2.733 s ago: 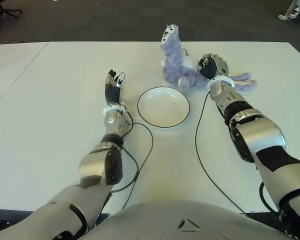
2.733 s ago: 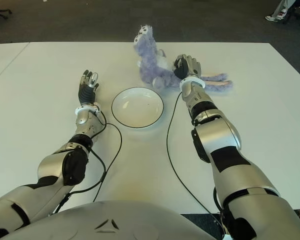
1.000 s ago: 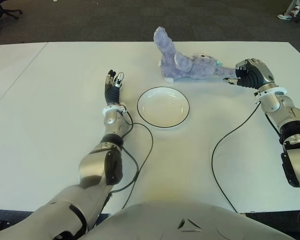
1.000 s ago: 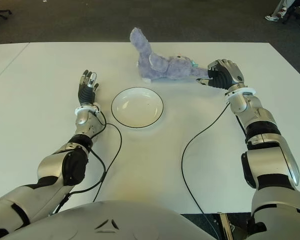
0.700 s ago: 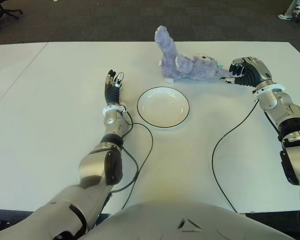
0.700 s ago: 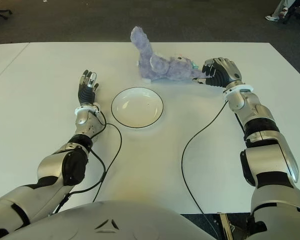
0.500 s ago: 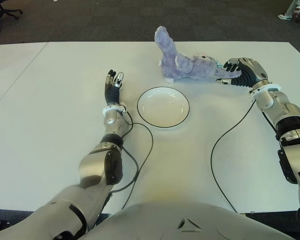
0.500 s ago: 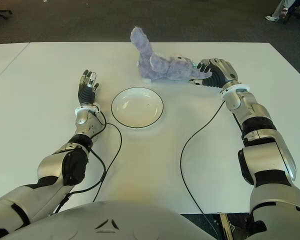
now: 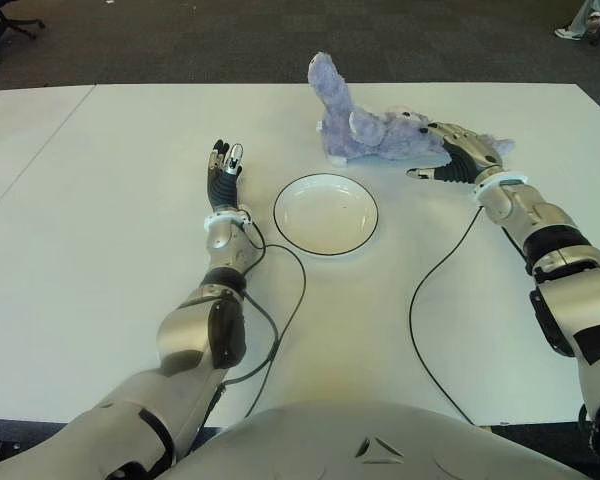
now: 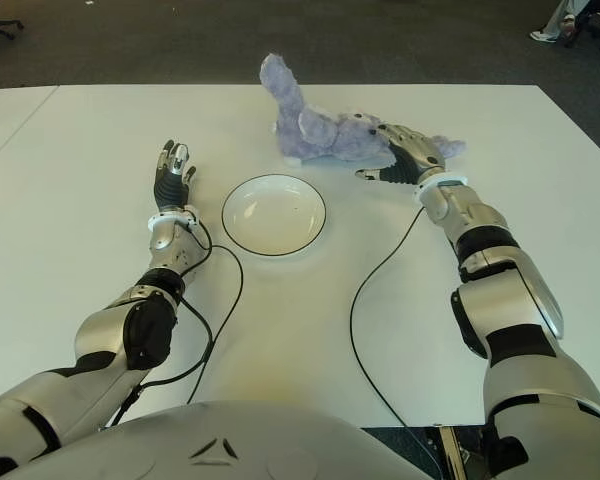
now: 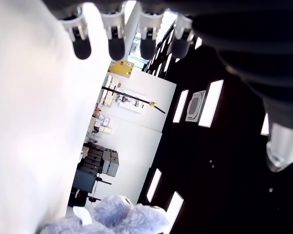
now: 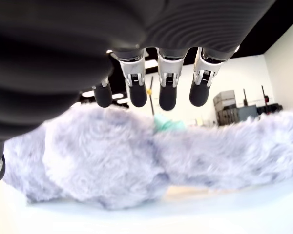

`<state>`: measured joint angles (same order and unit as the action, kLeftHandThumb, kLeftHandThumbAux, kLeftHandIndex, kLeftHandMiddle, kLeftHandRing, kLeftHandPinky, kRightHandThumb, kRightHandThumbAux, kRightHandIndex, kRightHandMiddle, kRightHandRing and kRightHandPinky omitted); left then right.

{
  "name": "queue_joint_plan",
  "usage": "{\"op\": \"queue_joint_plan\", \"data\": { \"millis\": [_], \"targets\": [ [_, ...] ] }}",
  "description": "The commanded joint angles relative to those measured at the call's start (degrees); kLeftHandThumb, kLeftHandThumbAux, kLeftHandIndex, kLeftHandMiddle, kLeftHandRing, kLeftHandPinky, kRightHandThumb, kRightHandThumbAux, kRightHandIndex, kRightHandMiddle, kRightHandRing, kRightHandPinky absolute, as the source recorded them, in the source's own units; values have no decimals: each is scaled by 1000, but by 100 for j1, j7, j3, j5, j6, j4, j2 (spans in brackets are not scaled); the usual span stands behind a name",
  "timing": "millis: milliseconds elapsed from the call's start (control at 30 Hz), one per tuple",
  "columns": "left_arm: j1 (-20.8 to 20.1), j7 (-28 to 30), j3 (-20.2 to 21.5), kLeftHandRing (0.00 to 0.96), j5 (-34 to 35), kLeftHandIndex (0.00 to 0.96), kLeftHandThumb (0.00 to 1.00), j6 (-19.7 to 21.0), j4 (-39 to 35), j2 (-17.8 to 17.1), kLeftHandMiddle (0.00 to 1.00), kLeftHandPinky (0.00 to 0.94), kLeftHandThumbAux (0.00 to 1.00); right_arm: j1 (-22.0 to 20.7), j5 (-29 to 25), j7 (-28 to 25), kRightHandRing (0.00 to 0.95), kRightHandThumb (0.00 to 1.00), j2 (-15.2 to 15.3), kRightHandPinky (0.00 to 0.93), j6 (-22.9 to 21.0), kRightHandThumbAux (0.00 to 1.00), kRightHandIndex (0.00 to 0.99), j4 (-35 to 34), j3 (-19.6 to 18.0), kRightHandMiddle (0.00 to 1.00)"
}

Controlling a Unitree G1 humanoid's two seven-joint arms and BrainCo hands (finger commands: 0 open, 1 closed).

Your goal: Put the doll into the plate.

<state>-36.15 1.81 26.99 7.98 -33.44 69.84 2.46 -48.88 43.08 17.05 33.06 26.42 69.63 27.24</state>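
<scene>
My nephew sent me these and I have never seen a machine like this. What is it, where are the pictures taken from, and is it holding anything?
It is a humanoid robot with two arms ending in fingered hands. Two pictures come from cameras in its head, looking down at a white table; the other two come from its wrists. On the table lie a purple plush doll and an empty white plate. The right hand, fingers open, reaches over the doll without gripping it. The left hand shows to the left of the plate, open, holding nothing.
</scene>
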Motion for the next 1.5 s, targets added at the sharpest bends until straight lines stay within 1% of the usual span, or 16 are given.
{"op": "queue_joint_plan", "data": {
  "millis": [33, 200, 367, 567, 800, 967, 1133, 1333, 1500],
  "targets": [
    [1248, 62, 267, 45, 264, 43, 0, 712, 770, 230, 61, 43, 507, -374, 429, 132, 0, 226, -392, 0, -497, 336, 0, 472, 443, 0],
    [1250, 106, 293, 43, 265, 40, 0, 678, 765, 244, 59, 41, 503, -445, 544, 208, 0, 247, -542, 0, -702, 316, 0, 582, 629, 0],
    [1241, -31, 279, 43, 190, 41, 0, 728, 774, 259, 58, 42, 511, -481, 628, 169, 0, 273, -739, 0, -990, 311, 0, 714, 777, 0],
    [1243, 11, 315, 42, 211, 40, 0, 702, 767, 260, 56, 44, 510, -510, 677, 103, 0, 279, -816, 0, -1181, 317, 0, 794, 895, 0],
    [1261, 23, 295, 42, 176, 30, 0, 632, 767, 259, 53, 45, 505, -549, 666, -5, 0, 265, -833, 0, -1339, 346, 0, 860, 975, 0],
    [1257, 7, 290, 38, 170, 24, 0, 656, 768, 254, 49, 40, 496, -582, 627, -88, 0, 253, -843, 0, -1454, 366, 0, 896, 974, 0],
    [1273, 43, 283, 34, 167, 15, 0, 620, 763, 256, 46, 36, 489, -618, 582, -149, 0, 227, -846, 0, -1576, 425, 0, 922, 958, 0],
    [1275, 35, 255, 28, 138, 11, 0, 656, 766, 238, 42, 26, 476, -694, 487, -213, 0, 206, -810, 0, -1704, 464, 10, 933, 871, 0],
    [1258, -11, 231, 28, 109, 12, 0, 712, 772, 219, 42, 29, 472, -741, 412, -227, 0, 186, -771, 0, -1726, 474, 26, 933, 797, 0]
  ]
}}
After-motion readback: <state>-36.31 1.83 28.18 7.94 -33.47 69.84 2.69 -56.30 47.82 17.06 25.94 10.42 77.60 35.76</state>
